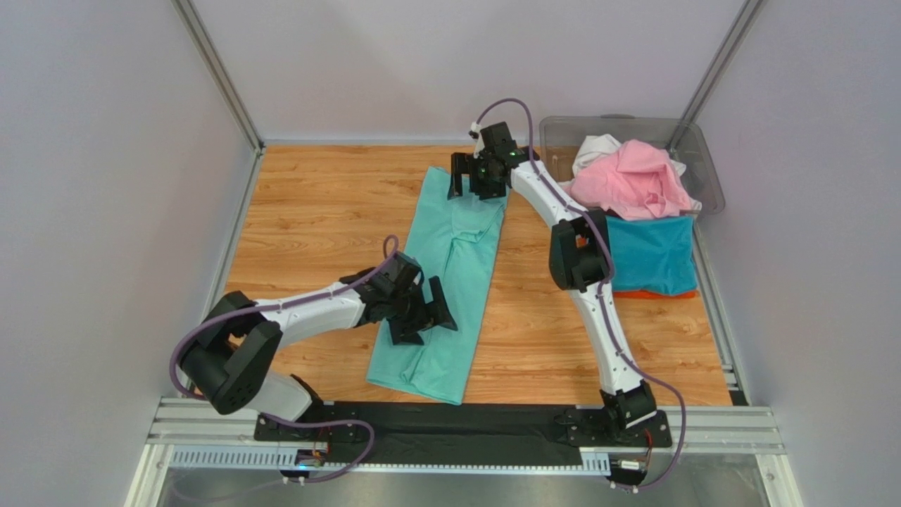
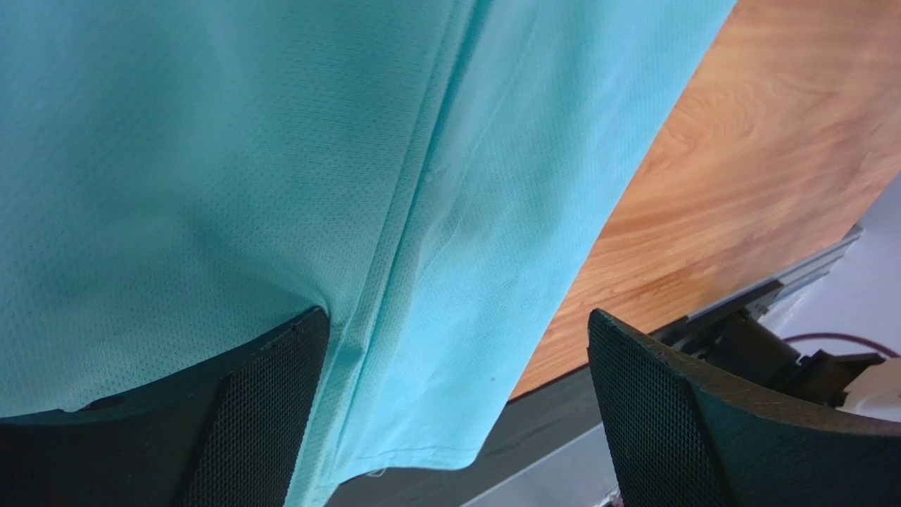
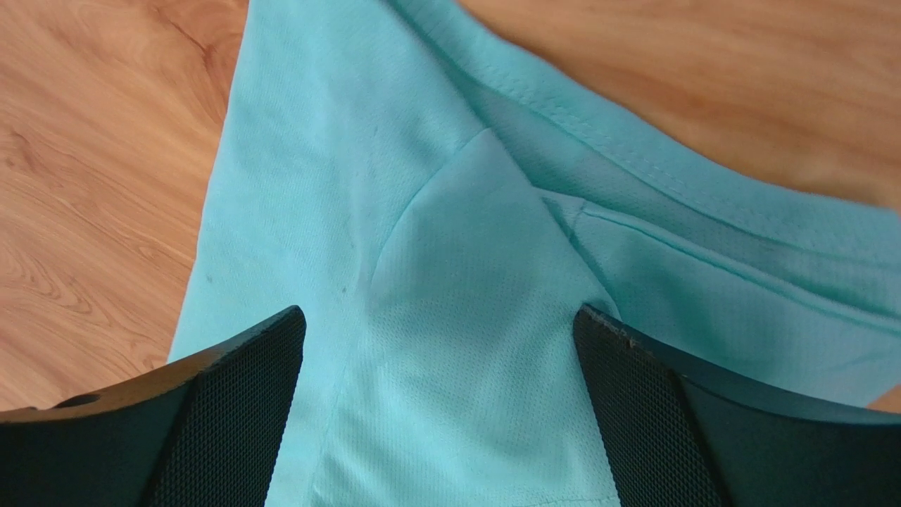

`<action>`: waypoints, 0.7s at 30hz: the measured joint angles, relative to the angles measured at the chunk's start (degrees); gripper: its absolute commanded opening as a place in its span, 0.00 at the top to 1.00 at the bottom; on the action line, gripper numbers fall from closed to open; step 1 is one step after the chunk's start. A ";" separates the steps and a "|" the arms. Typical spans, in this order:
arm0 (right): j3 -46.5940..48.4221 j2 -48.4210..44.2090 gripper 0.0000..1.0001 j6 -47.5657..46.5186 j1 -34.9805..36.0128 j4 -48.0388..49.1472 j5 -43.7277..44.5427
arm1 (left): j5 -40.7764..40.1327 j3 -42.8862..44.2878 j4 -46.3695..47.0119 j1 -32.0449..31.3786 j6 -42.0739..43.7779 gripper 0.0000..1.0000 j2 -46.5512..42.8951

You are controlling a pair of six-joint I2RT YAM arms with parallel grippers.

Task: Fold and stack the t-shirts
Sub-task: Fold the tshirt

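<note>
Mint green t-shirt (image 1: 449, 275): folded lengthwise into narrow strip along middle of worktop (image 1: 317, 222). Cross-folds outstanding. Left fingers (image 1: 425, 320) and right fingers (image 1: 476, 182) spread above it, gripping nothing. Pink t-shirt (image 1: 635, 180) and teal blue t-shirt (image 1: 650, 254) at far right corner, apparently unfolded. No stack begun.

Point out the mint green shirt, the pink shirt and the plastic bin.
mint green shirt (image 1: 462, 254): top view, middle of the folded strip.
pink shirt (image 1: 635, 180): top view, bunched centre.
plastic bin (image 1: 557, 135): top view, far left wall.

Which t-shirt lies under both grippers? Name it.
The mint green t-shirt, a long strip mid-table; the pink, white and teal blue ones sit far right by the bin.
</note>
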 measured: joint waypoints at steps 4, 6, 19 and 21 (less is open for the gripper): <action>1.64 1.57 0.00 -0.13 -0.35 2.97 -3.04 | -0.50 3.06 0.83 -5.84 -2.71 0.00 3.48; 1.60 1.86 0.00 -0.13 -0.48 4.48 -5.16 | -0.59 4.81 1.03 -7.17 -3.67 0.00 5.44; -2.93 -2.73 0.00 -2.27 1.75 3.17 -4.59 | -8.92 10.97 -8.57 -12.76 -4.37 0.00 4.26; -6.03 -7.17 0.00 -2.97 3.15 1.53 -1.03 | -11.54 12.02 -11.45 -13.77 -3.43 0.00 0.22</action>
